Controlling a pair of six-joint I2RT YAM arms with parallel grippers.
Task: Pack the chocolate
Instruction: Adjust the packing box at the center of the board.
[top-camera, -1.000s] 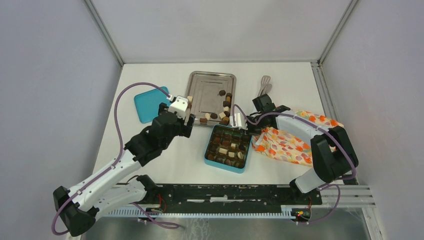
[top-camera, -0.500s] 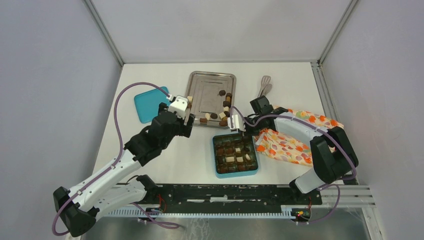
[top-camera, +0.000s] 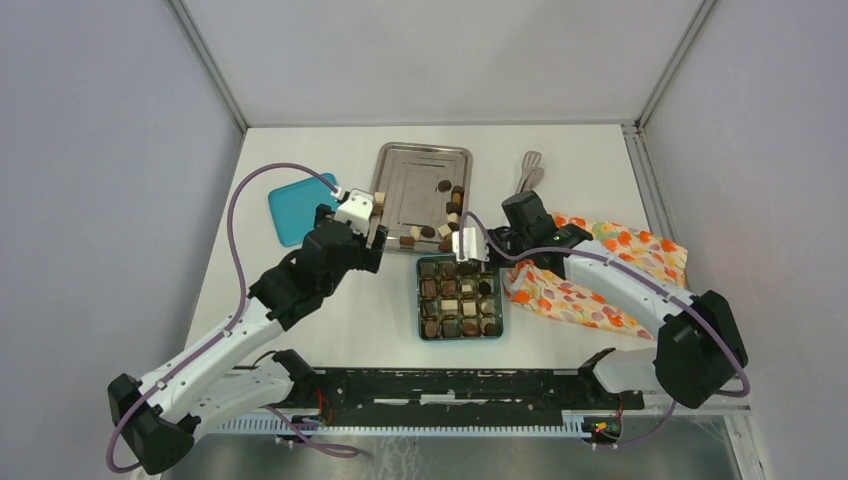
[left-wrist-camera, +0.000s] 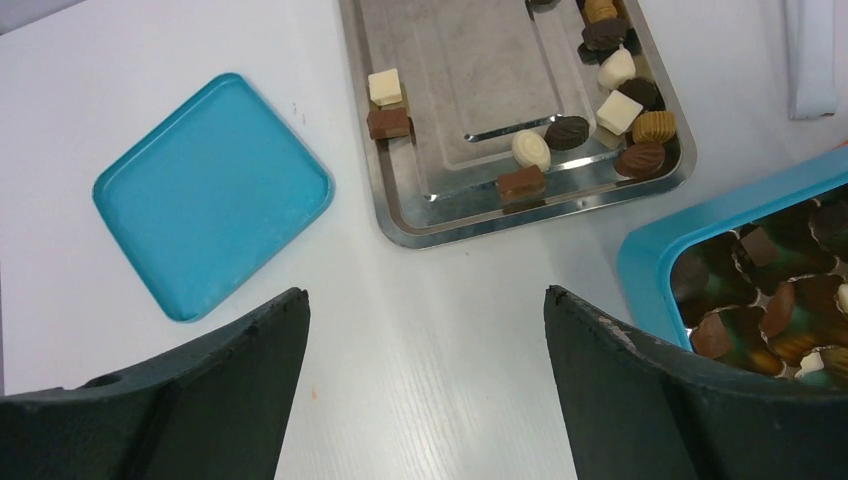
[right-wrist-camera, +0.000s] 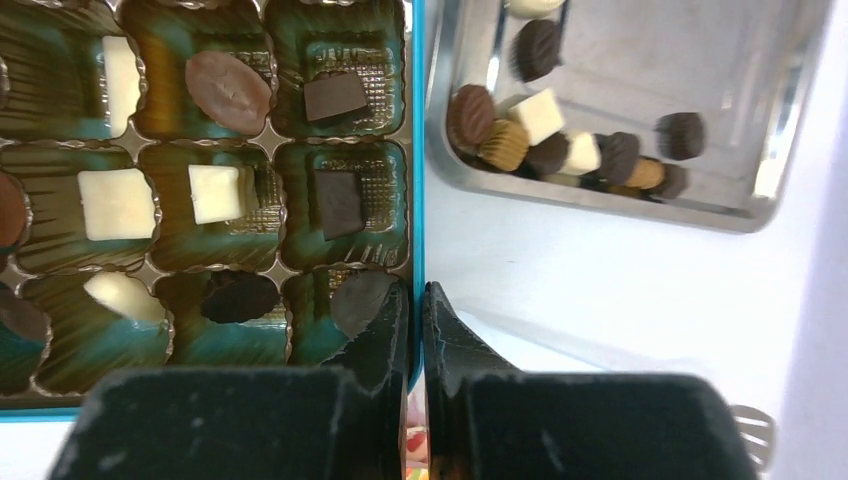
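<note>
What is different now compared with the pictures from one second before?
The right gripper closed its jaws on the far rim of the teal box and turned it from skewed to straight. The left gripper, jaws open, the steel tray, the teal lid and the floral cloth stayed in place.

Steel tray: set on the white worktop, seen at top centre. Loose chocolate pieces are held in it, with a white and a brown square paired at its left wall and the rest clustered toward the right corner.

Teal lid: laid flat, left of the tray and apart from it.

Teal box: cut off at the right edge, its cells filled with chocolates.

Left claw: dark fingers are spread wide, with nothing between them.
</note>
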